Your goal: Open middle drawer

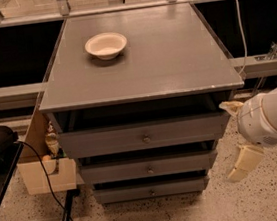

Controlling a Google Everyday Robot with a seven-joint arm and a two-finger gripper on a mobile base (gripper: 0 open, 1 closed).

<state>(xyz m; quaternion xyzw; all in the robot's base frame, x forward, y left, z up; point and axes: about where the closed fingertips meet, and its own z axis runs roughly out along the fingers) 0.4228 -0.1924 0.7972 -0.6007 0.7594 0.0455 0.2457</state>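
The middle drawer [148, 167] is the second of three grey flat fronts in the cabinet, with a small round metal knob [150, 170] at its centre. It stands out a little, with a dark gap above it. The top drawer [142, 135] also stands out, with dark inside showing. The bottom drawer [151, 189] is the narrowest. My gripper [231, 140] is at the cabinet's right side, level with the top and middle drawers, on a white arm [272, 115]. Its beige fingers [244, 162] are spread apart and hold nothing. It touches no knob.
A white bowl [106, 45] sits on the grey cabinet top [172, 53]. A cardboard box [42, 169] and a black cable [50, 189] are on the floor at the left, beside a dark stand. A white cable [239, 24] and rails run behind the cabinet.
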